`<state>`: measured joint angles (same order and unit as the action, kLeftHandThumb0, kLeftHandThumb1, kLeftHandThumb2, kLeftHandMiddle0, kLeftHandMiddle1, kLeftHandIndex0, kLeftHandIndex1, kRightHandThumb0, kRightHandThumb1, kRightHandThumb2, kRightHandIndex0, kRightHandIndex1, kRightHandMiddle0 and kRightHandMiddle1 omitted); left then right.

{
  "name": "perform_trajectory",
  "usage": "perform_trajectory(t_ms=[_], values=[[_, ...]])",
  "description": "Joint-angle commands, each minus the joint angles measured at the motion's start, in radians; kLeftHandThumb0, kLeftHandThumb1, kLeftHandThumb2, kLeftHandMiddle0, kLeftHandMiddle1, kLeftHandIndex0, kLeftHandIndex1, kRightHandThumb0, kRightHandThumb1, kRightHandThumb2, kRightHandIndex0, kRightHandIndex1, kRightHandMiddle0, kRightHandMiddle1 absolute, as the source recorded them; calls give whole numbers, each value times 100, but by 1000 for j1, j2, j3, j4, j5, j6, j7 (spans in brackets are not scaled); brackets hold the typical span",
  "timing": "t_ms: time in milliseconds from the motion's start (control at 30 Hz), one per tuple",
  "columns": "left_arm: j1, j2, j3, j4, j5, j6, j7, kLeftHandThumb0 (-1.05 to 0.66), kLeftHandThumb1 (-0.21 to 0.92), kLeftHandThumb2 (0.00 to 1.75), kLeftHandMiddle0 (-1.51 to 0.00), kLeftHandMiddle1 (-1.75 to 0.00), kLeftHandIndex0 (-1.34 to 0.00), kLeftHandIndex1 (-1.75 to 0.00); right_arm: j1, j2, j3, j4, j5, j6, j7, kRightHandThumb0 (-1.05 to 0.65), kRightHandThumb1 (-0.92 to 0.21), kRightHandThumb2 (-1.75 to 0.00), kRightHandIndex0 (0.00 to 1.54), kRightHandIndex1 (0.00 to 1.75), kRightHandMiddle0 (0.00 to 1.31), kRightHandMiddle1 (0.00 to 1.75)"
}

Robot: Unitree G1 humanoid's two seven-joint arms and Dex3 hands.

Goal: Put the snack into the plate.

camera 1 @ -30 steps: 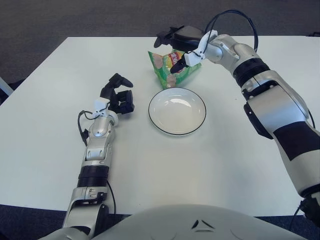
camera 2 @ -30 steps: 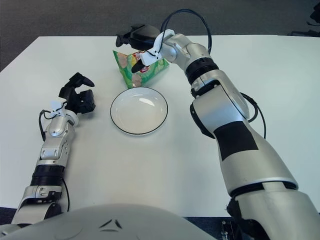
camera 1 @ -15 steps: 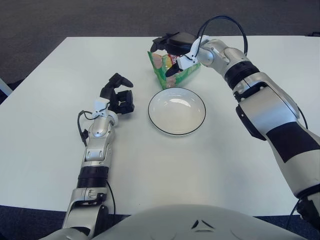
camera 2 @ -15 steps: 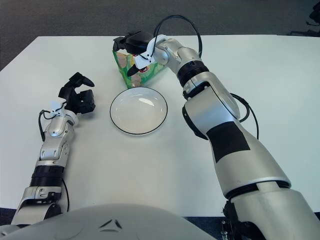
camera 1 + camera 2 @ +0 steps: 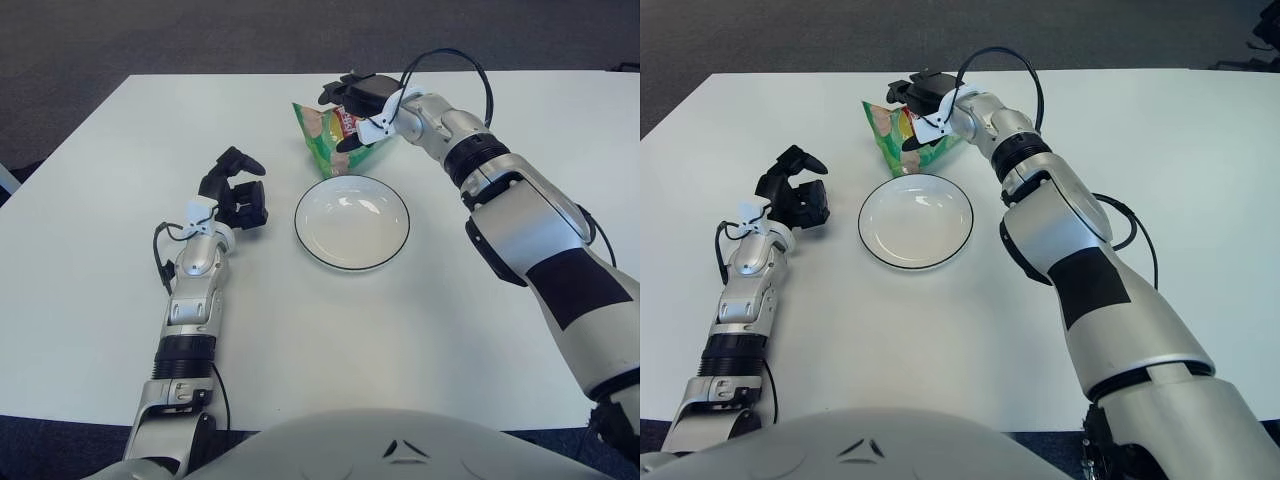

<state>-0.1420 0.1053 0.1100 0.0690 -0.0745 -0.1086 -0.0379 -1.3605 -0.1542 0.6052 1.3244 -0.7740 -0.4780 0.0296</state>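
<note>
So the snack bag (image 5: pixel 322 140) is on the desk (image 5: pixel 100 260) at the far side, just behind the plate (image 5: pixel 352 222), standing up-ish on its edge w/ its long axis running roughly left-right and tilted. Right robot hand (image 5: pixel 358 105) is right on top of it, fingers curled over the bag's upper right corner. Looks like it's not gripping it yet, one dark fingertip (image 5: pixel 345 146) pressed on the front face. Plate is straight toward the robot from the bag, so imo the next move is basically grip, lift + pull back a bit, then drop.

Left robot hand (image 5: pixel 235 192) is way over to the left of the plate, fingers curled, holding nothing. Right arm is clearly the nearer one, no contest.

Vs 1 s ago: right robot hand has dropped lower and closed in on the bag's top; the bag hasn't shifted. Plate and left robot hand haven't moved.
</note>
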Motion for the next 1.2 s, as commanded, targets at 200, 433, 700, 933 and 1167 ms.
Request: perform_trajectory(t_ms=[200,433,700,933,1167], values=[[113,-32,-2,36,0,3,12,-44,44,116,-124,-175,-51,-175,9,-10,2,11,-1,50,-1,-103,-92,-66,0,0,0,59],[117,-37,-3,31,9,-5,23,-44,44,117,-125,-175,-52,-175,19,-23,-1,14,5,67,14,-103,-92,-66,0,0,0,65],[123,-34,-7,21,18,-2,37,-44,43,118,-126,-175,-52,-175,27,-36,-6,16,14,85,41,-101,-92,-65,3,2,0,72],[129,-27,-8,14,8,-1,25,-44,44,116,-126,-175,-51,-175,66,-65,-3,32,8,103,29,-97,-92,-62,6,3,0,76],[132,-32,-7,5,-4,-2,22,-44,45,115,-125,-175,-51,-175,72,-70,2,39,2,119,36,-94,-92,-59,9,4,0,80]])
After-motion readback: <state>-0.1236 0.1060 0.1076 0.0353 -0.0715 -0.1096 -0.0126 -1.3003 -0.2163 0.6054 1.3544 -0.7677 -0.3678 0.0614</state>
